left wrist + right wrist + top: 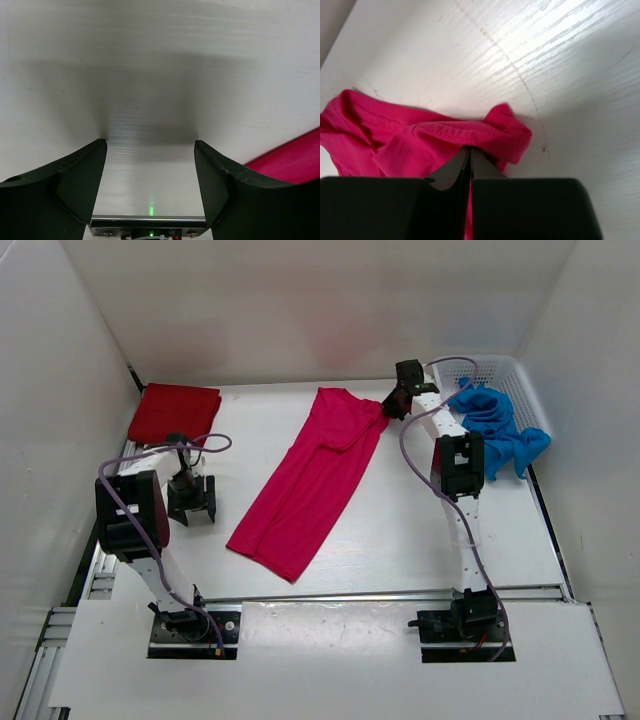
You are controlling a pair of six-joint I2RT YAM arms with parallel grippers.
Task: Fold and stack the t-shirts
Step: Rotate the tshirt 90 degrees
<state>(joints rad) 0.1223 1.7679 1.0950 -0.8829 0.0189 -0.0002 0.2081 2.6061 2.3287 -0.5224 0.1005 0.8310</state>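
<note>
The magenta-pink t-shirt [310, 475] lies folded into a long strip, running diagonally across the middle of the table. My right gripper [392, 406] is shut on its far right sleeve; in the right wrist view the closed fingertips [470, 151] pinch the hemmed pink cloth [450, 134]. The dark red t-shirt [174, 411] lies folded at the far left. The bright blue t-shirt [496, 426] hangs crumpled over the basket's rim. My left gripper [190, 502] is open and empty above bare table, left of the pink shirt, whose edge shows in the left wrist view [295, 162].
A white mesh basket [512, 380] stands at the far right corner. White walls enclose the table on three sides. Metal rails run along the table's near edge and sides.
</note>
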